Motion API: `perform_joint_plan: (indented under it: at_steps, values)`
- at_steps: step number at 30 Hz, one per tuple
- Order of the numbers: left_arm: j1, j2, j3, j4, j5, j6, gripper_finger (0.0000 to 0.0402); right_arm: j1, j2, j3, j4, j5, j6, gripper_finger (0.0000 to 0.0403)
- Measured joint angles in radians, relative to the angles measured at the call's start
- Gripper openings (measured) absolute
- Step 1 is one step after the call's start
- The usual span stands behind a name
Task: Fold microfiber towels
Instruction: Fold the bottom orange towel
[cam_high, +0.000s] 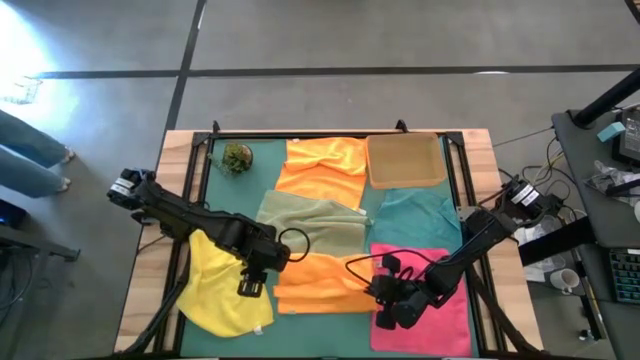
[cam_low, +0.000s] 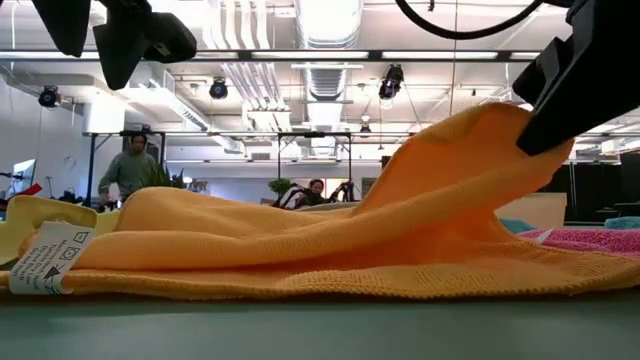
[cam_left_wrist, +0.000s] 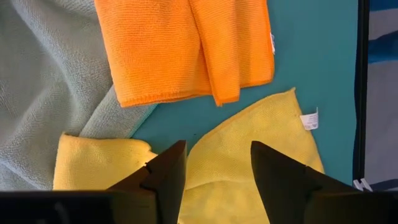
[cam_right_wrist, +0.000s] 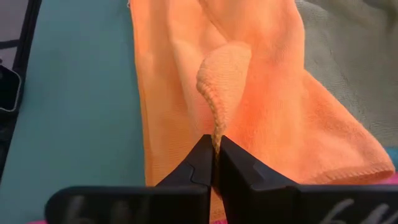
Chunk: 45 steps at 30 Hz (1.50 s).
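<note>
A folded orange towel (cam_high: 318, 282) lies near the table's front middle. Its right end rises to my right gripper (cam_right_wrist: 216, 146), which is shut on it. My left gripper (cam_left_wrist: 217, 158) hangs open above the yellow towel (cam_left_wrist: 249, 137), which lies flat at the front left. It touches nothing. Farther back lie an olive towel (cam_high: 310, 222), a second orange towel (cam_high: 322, 168) and a teal towel (cam_high: 420, 215). A pink towel (cam_high: 440, 300) lies at the front right, under my right arm. My right gripper pinches a raised bit of the orange towel's hemmed edge (cam_right_wrist: 217, 127) between its two fingertips, at the towel's right end. The fingers slant down from the table's right. That end (cam_low: 480, 130) is lifted in a peak, while the remainder lies on the table.
A tan tray (cam_high: 405, 160) stands at the back right and a small green plant ball (cam_high: 237, 157) at the back left. The teal mat (cam_high: 330, 335) lies bare along the front edge. People stand in the room far behind the table.
</note>
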Motion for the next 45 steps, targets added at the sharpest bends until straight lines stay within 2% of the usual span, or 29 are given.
perform_joint_plan:
  at_steps: [12,16,21,25,31,39,45]
  values:
    - [0.000,0.000,0.000,0.000,0.000,-0.021,0.0164,0.000,-0.012,0.000,0.001,-0.024,-0.038,0.0135]
    - [0.000,0.000,0.000,0.001,0.001,-0.077,0.0164,-0.002,-0.043,0.010,0.008,-0.018,-0.062,0.0158]
    - [-0.024,-0.002,-0.038,0.099,-0.009,-0.126,0.0164,-0.058,-0.038,0.021,0.007,-0.032,-0.105,0.0159]
    - [-0.049,-0.007,-0.091,0.171,-0.021,-0.158,0.0164,-0.086,-0.020,0.042,0.007,-0.102,-0.135,0.0155]
    - [-0.090,-0.008,-0.135,0.200,-0.081,-0.182,0.0164,-0.087,0.003,0.068,0.012,-0.126,-0.235,0.0159]
    - [-0.104,-0.008,-0.164,0.213,-0.092,-0.182,0.0164,-0.088,0.106,0.107,-0.001,-0.135,-0.290,0.0162]
    - [-0.104,-0.008,-0.164,0.213,-0.091,-0.182,0.0164,-0.089,0.189,0.173,-0.115,-0.124,-0.310,0.0162]
